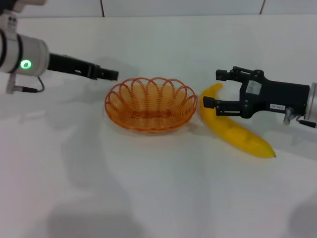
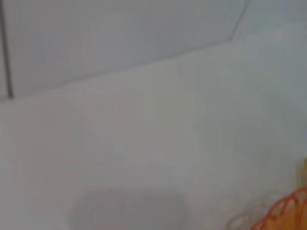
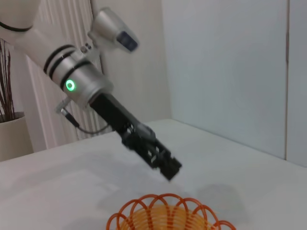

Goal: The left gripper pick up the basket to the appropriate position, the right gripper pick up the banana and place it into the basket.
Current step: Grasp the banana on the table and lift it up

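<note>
Head view: basket (image 1: 150,104) sits on the white table (image 1: 148,188), centre. Banana (image 1: 233,128) lies flat just to its right, near end close to the rim, not inside. Right gripper (image 1: 210,89) comes in from the right, fingers spread, one above the banana's upper tip and one across its body; contact hard to call from here, looks like it's straddling, not pinching. Left gripper (image 1: 111,75) is up-left of the basket, tip near the rim, apart from it; fingers are half open.

Left wrist view: mostly bare table and wall, blurry. Basket's orange rim (image 2: 288,213) at the corner.

Right wrist view: left gripper (image 3: 165,163) angles down above the basket's far rim (image 3: 165,213), half open, not touching. Green light on its arm (image 3: 70,86).
</note>
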You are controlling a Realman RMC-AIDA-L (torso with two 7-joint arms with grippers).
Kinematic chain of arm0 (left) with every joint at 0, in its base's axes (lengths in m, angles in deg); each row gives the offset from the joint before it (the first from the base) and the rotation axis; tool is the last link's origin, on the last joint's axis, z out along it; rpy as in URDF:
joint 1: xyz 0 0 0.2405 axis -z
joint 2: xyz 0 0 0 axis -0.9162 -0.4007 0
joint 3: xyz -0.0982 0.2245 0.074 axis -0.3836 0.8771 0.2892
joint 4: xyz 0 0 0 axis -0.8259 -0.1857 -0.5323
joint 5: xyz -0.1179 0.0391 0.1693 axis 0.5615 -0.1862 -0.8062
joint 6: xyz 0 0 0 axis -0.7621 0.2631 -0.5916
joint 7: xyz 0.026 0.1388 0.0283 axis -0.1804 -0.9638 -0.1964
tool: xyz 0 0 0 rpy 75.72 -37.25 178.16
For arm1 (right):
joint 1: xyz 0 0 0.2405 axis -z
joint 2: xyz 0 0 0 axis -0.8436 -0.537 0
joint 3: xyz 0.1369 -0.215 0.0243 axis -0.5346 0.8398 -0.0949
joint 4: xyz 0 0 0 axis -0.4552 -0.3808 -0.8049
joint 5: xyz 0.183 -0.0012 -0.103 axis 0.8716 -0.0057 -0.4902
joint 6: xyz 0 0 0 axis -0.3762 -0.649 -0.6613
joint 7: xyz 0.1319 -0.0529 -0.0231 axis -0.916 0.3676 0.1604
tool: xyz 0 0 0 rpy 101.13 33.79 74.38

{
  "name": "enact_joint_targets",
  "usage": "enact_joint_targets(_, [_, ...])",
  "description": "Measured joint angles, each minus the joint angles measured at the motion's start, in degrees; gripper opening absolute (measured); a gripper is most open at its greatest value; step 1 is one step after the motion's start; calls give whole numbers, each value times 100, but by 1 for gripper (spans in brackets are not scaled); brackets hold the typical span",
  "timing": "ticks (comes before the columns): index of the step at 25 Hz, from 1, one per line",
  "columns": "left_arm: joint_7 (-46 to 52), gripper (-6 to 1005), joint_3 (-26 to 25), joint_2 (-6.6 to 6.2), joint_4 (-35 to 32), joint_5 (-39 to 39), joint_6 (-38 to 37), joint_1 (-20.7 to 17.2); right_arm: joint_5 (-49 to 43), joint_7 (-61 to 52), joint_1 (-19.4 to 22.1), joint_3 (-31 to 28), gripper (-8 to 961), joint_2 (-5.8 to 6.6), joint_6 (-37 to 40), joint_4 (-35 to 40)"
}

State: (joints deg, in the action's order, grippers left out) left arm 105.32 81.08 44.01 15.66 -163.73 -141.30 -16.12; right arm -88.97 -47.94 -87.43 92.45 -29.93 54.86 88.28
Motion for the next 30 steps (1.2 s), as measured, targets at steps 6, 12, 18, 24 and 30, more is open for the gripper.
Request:
enact_joint_targets(6, [-515,607,472,-6,-1527,1389,-659,-1187,0,-18,13,0,884,6,29,5])
enact_joint_targets(12, [-2973,692,535,-21,-2012,3197,-1885,-2728,179,4,160,0,884,40,61,31])
enact_joint_targets(18, [-5328,752,509,-23,-772,3847,-2044,-3419,278,10,323,0,884,78,69,38])
enact_joint_targets(24, [-5953,752,488,-38,-4,3828,-1976,-3423,213,-57,432,148,884,175,70,43])
enact_joint_targets(30, [-6152,753,342,-27,139,3892,-1901,-3393,-383,-945,318,380,883,271,-85,132])
